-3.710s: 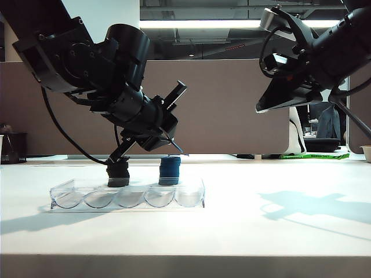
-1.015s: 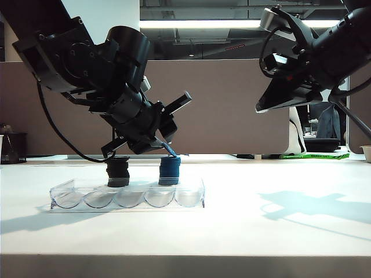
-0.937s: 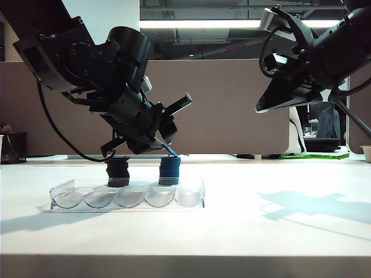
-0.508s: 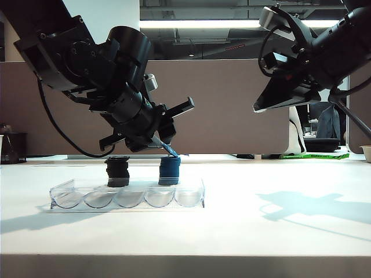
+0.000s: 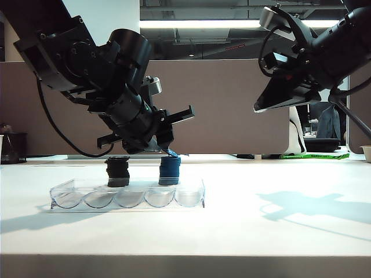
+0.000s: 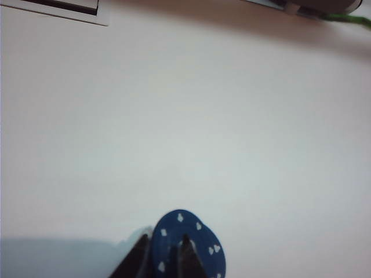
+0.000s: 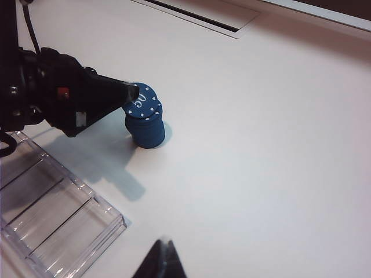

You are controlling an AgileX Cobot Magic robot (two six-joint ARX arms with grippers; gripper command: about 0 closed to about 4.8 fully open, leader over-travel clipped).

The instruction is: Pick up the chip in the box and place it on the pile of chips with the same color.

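The dark blue chip (image 7: 142, 103), with a white "50" on its face, is being let go by my left gripper (image 7: 131, 94). It lies tilted on top of the blue pile of chips (image 7: 146, 130), and its lower edge seems to touch the top. In the exterior view the left gripper (image 5: 167, 151) reaches down from the left to the blue pile (image 5: 170, 171), behind the clear box (image 5: 127, 196). In the left wrist view the chip (image 6: 197, 240) sits between the dark fingertips (image 6: 139, 262). My right gripper (image 7: 164, 255) is shut and empty, hanging high at the right (image 5: 258, 106).
A black stack of chips (image 5: 118, 172) stands left of the blue pile, behind the box. The box's scalloped slots (image 7: 52, 214) look empty. A green-edged object (image 5: 316, 154) and a white cup (image 5: 366, 153) lie far back on the right.
The left wrist has rolled, so the gripper's body now lies flatter and the chip has tipped down onto the blue pile. The right arm has hardly moved.
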